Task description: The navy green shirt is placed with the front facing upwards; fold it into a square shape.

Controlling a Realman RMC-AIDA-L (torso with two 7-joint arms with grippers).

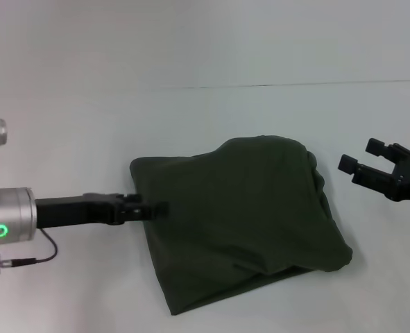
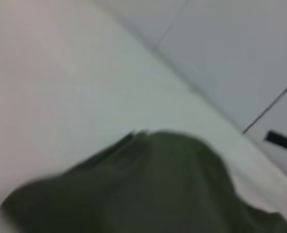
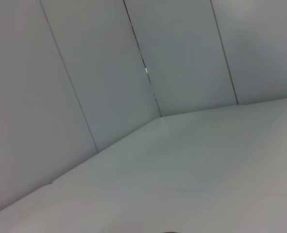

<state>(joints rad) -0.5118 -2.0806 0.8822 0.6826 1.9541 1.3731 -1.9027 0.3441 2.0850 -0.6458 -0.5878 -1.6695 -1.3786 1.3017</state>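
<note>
The navy green shirt (image 1: 239,222) lies in the middle of the white table as a folded, roughly four-sided bundle with plain green cloth facing up and a raised hump at its far side. No lettering shows. My left gripper (image 1: 152,207) reaches in from the left, low over the shirt's left edge, dark against the dark cloth. My right gripper (image 1: 366,164) hangs open in the air just right of the shirt, holding nothing. In the left wrist view the shirt (image 2: 158,194) fills the lower part, and the right gripper (image 2: 281,141) shows far off.
The white table (image 1: 211,118) runs back to a seam where it meets the white wall. The right wrist view shows only the table surface (image 3: 206,160) and grey wall panels (image 3: 85,73). A thin cable (image 1: 41,253) hangs under my left wrist.
</note>
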